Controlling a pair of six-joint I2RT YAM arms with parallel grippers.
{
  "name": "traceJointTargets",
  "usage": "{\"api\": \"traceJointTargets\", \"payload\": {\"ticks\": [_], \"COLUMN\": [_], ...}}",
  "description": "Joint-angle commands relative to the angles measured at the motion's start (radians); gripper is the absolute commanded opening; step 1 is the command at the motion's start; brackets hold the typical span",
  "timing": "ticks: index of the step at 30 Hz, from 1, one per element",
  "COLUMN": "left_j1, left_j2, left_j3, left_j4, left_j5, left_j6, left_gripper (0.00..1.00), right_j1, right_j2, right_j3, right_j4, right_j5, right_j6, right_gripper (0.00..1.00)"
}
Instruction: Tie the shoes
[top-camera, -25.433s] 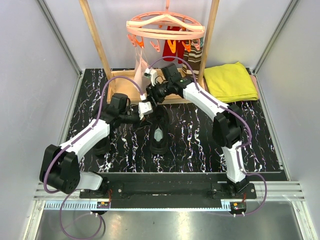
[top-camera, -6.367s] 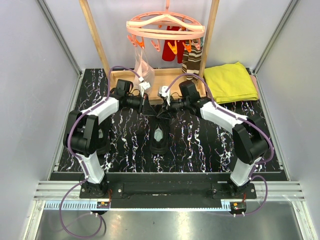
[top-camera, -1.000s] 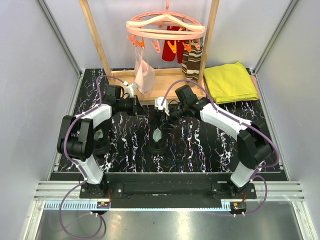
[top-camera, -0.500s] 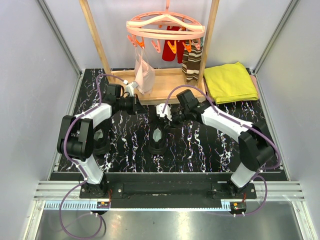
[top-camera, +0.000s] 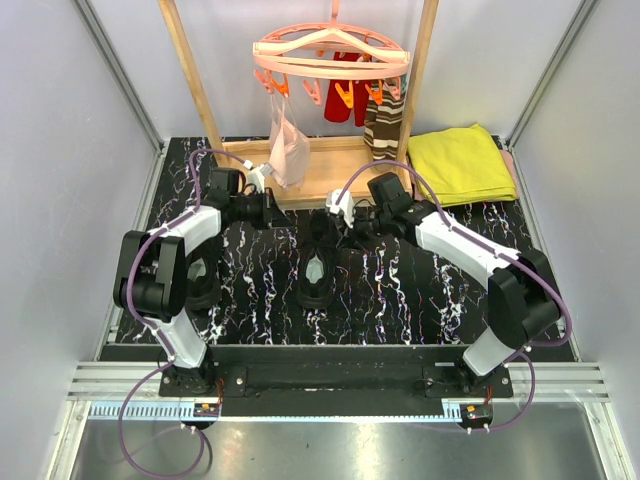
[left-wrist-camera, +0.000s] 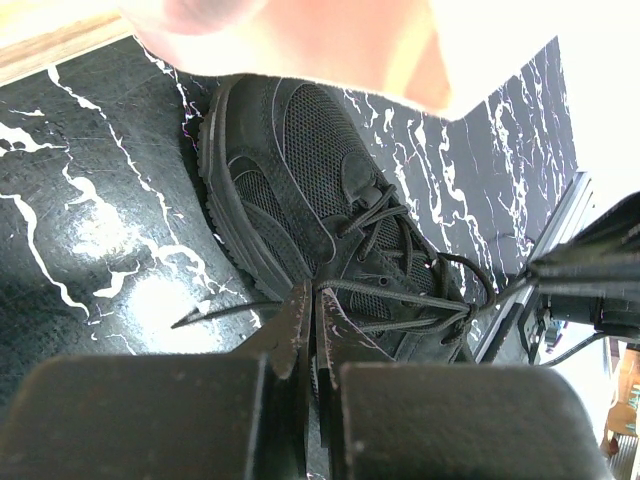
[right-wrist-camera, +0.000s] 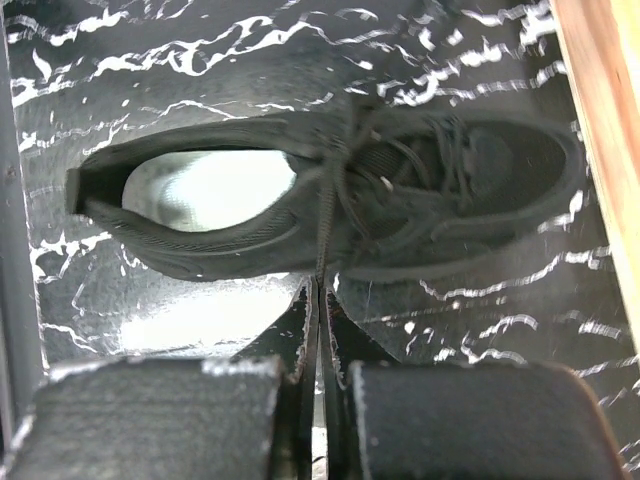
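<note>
At the left of the black marbled table (top-camera: 420, 290), a second shoe (top-camera: 203, 280) lies partly hidden under the left arm. The left gripper (top-camera: 272, 212) reaches in low beside the wooden rack (top-camera: 320, 180), and its wrist view shows the fingers (left-wrist-camera: 300, 320) pressed together on a thin black lace (left-wrist-camera: 390, 290) that runs taut to the crossing over the tongue. The shoe (top-camera: 316, 262) being tied sits at mid-table, toe toward the rack and pale insole open to the overhead camera. On the other side, the right gripper (top-camera: 343, 215) also pinches a strand of lace, closed tight just beside the shoe's flank.

With both arms drawing outward, the risk appears to be the thin lace sliding out of a pinch, leaving the crossing slack. The shoe stands unanchored, so an uneven pull would probably drag or tip it rather than tighten anything. A yellow cloth (top-camera: 460, 165) lies folded at far right.

No brand, label or lettering can be read on the shoe or elsewhere.
</note>
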Motion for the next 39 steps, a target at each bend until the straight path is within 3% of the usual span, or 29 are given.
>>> {"api": "traceJointTargets", "payload": {"ticks": [1,7,17,31,39], "left_j1": [0.012,0.02,0.058,0.078,0.086], "left_j2": [0.003,0.005,0.005,-0.001,-0.003], "left_j3": [0.037,0.043,0.042,0.017,0.014], "left_j4": [0.022,0.019,0.019,0.033,0.025], "left_j5": [-0.017,-0.03,-0.059,-0.074,-0.091], "left_j6": [0.021,0.021,0.022,-0.007,0.005], "left_gripper": [0.0,0.0,0.0,0.0,0.0], "right_j1": [-0.037,-0.065,-0.088,-0.165,-0.168], "right_j2": [-0.042,-0.042,-0.073,-0.025,0.003], "right_j3": [-0.009,-0.032,-0.086,-0.118,-0.124], "right_j4": [0.023,0.038,0.037,0.09,0.104], "right_j5": [0.002,-0.004,0.036,0.064,0.097], "right_j6": [0.173,0.241,0.186,0.4,0.373], "right_gripper": [0.0,0.0,0.0,0.0,0.0]}}
